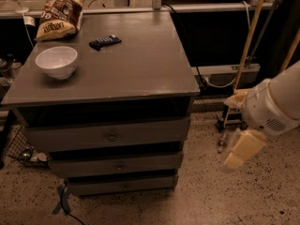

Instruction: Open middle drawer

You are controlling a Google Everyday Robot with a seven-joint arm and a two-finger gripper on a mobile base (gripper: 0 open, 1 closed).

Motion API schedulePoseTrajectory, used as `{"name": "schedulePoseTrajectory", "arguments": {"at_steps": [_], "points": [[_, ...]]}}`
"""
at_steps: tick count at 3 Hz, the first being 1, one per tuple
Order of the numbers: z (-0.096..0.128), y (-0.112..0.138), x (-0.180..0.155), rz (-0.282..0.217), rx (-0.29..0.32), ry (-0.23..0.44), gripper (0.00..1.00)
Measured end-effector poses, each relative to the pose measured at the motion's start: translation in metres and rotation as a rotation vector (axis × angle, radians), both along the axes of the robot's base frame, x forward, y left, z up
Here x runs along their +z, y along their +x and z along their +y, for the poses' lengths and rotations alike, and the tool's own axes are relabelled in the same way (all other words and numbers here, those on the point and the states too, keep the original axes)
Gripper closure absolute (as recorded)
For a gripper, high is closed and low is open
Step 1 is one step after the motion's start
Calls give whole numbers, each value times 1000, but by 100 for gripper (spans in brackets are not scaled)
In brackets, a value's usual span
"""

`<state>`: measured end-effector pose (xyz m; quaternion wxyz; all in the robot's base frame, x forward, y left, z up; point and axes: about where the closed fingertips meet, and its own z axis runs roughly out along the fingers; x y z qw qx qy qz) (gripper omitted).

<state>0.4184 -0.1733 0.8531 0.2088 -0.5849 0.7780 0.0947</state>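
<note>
The grey cabinet (140,74) has three drawers, all closed. The middle drawer (84,167) is a low, wide grey front with a small dull knob (119,166). It sits below the taller top drawer (70,138) and above the lowest drawer (93,187). My gripper (240,151), with cream-coloured fingers on a white arm (276,102), hangs to the right of the cabinet at about middle-drawer height. It is well clear of the knob and touches nothing.
On the cabinet top are a white bowl (56,61), a chip bag (58,17) and a black remote (105,42). Wooden poles (248,36) lean at the back right. A wire basket (18,149) stands on the floor to the left, a cable (63,203) in front and a small bottle (222,142) near the gripper.
</note>
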Motion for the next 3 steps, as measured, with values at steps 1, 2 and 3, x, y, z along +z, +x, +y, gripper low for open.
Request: {"name": "schedulePoseTrajectory", "arguments": {"at_steps": [1,2,3], "points": [[7,2,-18,9,5,28,0],[7,2,-18,9,5,28,0],[22,10,-36,-23,40,82,0]]}}
